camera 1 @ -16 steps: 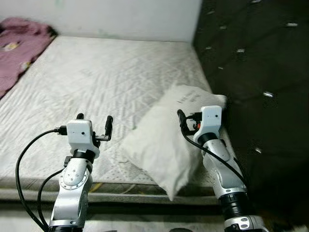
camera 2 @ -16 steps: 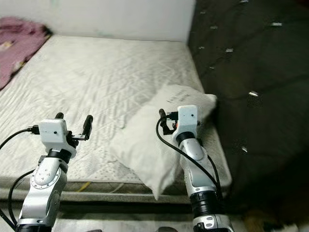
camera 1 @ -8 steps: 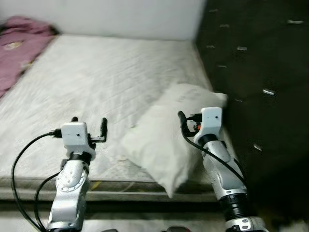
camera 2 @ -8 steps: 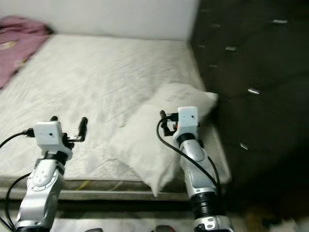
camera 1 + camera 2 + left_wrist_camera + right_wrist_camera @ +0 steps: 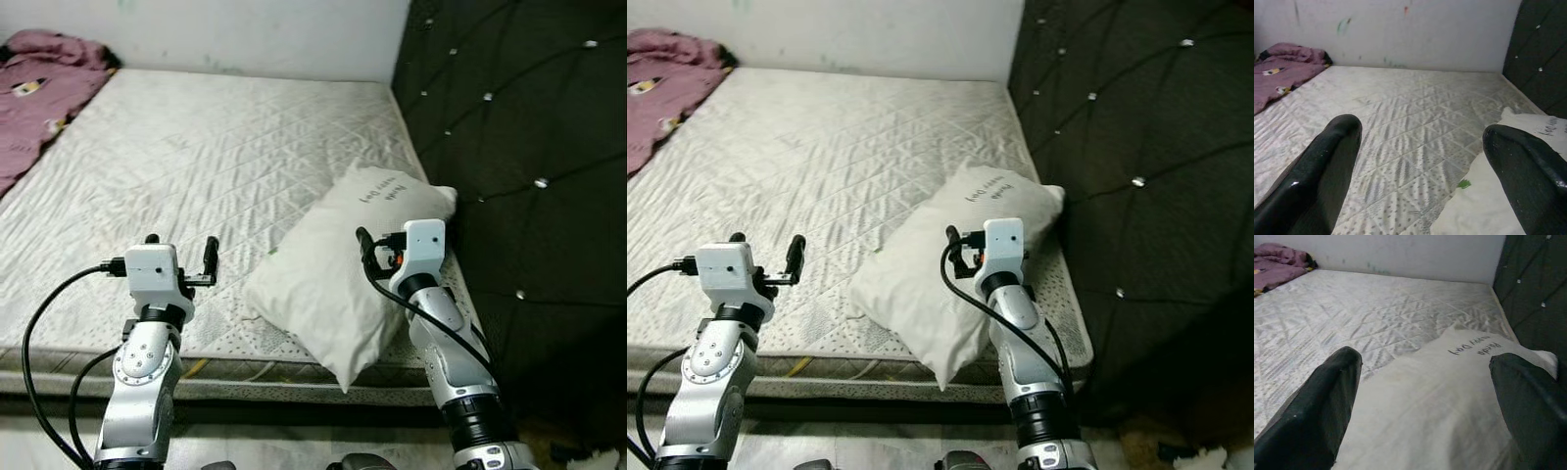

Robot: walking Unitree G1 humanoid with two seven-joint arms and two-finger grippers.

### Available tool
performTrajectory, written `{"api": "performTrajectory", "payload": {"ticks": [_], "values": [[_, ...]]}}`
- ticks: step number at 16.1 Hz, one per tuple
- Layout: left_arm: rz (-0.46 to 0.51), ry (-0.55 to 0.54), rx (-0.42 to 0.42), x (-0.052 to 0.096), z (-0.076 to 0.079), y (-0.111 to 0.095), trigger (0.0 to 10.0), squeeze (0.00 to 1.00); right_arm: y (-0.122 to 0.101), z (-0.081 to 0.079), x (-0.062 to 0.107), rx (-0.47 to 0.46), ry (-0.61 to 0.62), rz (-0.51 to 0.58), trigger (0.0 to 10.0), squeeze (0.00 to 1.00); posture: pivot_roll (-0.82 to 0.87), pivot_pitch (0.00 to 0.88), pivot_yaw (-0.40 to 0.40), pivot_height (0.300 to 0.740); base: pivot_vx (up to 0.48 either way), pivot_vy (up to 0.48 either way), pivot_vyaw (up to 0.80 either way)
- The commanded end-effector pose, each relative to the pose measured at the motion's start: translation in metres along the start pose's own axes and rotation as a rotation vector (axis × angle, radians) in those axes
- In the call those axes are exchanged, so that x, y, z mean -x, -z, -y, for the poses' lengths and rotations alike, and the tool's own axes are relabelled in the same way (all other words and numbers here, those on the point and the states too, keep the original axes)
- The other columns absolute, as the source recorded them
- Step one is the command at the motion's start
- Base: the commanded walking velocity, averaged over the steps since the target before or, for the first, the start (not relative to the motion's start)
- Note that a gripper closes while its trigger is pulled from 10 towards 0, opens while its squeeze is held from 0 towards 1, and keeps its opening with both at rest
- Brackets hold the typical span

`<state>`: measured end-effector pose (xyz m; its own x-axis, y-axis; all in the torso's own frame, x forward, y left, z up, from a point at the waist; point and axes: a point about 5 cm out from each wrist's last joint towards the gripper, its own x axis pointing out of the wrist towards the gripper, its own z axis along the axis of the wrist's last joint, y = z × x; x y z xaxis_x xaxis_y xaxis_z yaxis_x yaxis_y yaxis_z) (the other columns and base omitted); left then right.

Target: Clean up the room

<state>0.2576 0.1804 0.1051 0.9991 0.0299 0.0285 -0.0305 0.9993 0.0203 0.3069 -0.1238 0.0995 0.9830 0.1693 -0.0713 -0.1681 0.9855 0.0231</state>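
Note:
A white pillow point(image 5: 338, 269) with handwriting on its far end lies askew on the near right corner of the bare quilted mattress point(image 5: 216, 147), one corner hanging over the front edge. My right gripper point(image 5: 384, 247) hovers open just above the pillow's right part; in the right wrist view its fingers point(image 5: 1327, 396) stand wide apart over the pillow point(image 5: 1440, 401). My left gripper point(image 5: 181, 250) is open above the mattress near the front edge, left of the pillow. A crumpled purple blanket point(image 5: 44, 88) sits at the far left of the bed.
A dark tufted headboard point(image 5: 509, 147) rises along the bed's right side, close to my right arm. A white wall point(image 5: 245, 29) backs the bed. A small green scrap point(image 5: 1464, 184) lies by the pillow's edge. White litter point(image 5: 598, 453) is on the floor at the right.
The whole picture has shifted slightly and sharpened, so the camera moved. Both grippers stay open, and the pillow lies where it was.

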Motion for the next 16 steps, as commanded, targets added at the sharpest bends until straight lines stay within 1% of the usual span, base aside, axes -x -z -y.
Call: {"api": "performTrajectory", "payload": {"ticks": [1, 2, 5, 7, 10, 16], "values": [[0.006, -0.003, 0.000, -0.0001, -0.0001, -0.0036, 10.0, 0.00, -0.0030, 0.0006, 0.0012, 0.001, -0.001, 0.012, 10.0, 0.00, -0.05, 0.000, -0.020, 0.727, 0.000, 0.000, 0.00], [0.006, -0.003, 0.000, -0.0001, 0.0000, -0.0036, 10.0, 0.00, -0.0028, 0.0004, 0.0013, 0.000, -0.001, 0.011, 10.0, 0.00, -0.05, 0.000, -0.020, 0.722, 0.000, 0.000, 0.00], [0.008, -0.007, -0.001, -0.0002, 0.0003, -0.0037, 10.0, 0.00, -0.0023, 0.0000, 0.0015, -0.001, -0.006, 0.011, 10.0, 0.00, -0.05, 0.000, -0.021, 0.687, 0.000, 0.000, 0.00], [0.008, -0.028, -0.009, -0.0004, -0.0009, -0.0037, 10.0, 0.00, -0.0022, -0.0001, 0.0015, -0.001, -0.007, 0.011, 10.0, 0.00, -0.05, 0.000, -0.021, 0.687, 0.000, 0.000, 0.00], [0.005, -0.057, 0.001, -0.0006, -0.0040, -0.0033, 10.0, 0.00, -0.0013, -0.0003, 0.0017, 0.000, -0.007, 0.006, 10.0, 0.00, -0.05, 0.000, -0.024, 0.687, 0.000, 0.000, 0.00], [0.007, -0.041, -0.001, -0.0010, -0.0023, -0.0040, 10.0, 0.00, -0.0008, -0.0003, 0.0021, 0.010, -0.013, 0.001, 10.0, 0.00, -0.05, 0.000, -0.029, 0.687, 0.000, 0.000, 0.00]]}}
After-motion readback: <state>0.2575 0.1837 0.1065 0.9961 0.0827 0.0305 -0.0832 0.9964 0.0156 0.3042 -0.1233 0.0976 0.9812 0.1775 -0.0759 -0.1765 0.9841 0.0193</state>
